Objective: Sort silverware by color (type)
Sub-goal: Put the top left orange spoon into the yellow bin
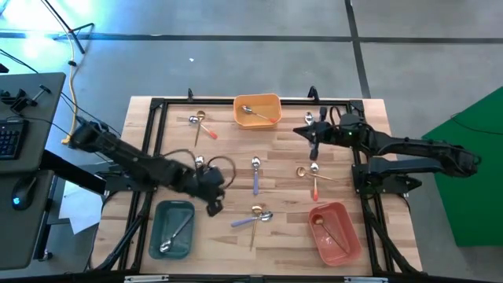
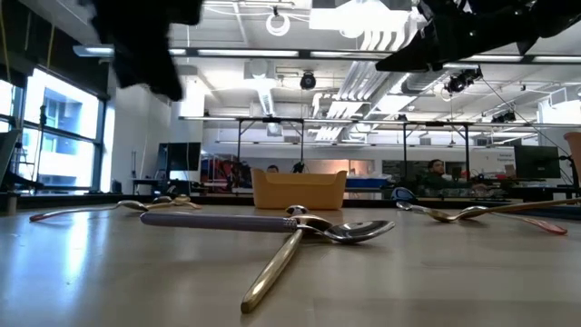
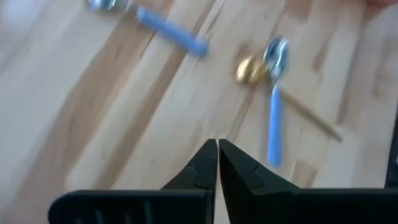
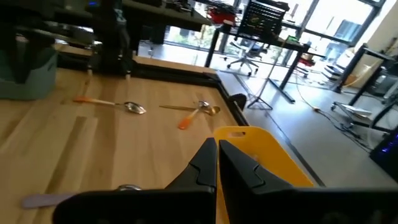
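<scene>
Spoons lie loose on the wooden table. A lavender-handled spoon (image 1: 256,176) lies at the middle. Another lavender one (image 3: 273,118) crosses a gold spoon (image 3: 249,68) near the front. Gold and orange-handled pairs lie at the far left (image 1: 201,124) and at the right (image 1: 313,178). My left gripper (image 1: 213,207) hangs shut and holds nothing, above the table between the teal tray (image 1: 173,228) and the crossed pair. My right gripper (image 1: 308,134) is shut and holds nothing, raised right of the orange tray (image 1: 258,110).
The teal tray holds a spoon (image 1: 176,234). The orange tray holds an orange-handled spoon (image 1: 259,115). The pink tray (image 1: 334,230) at the near right holds a gold one. A black frame (image 1: 157,106) rims the table. Bare wood lies between the trays.
</scene>
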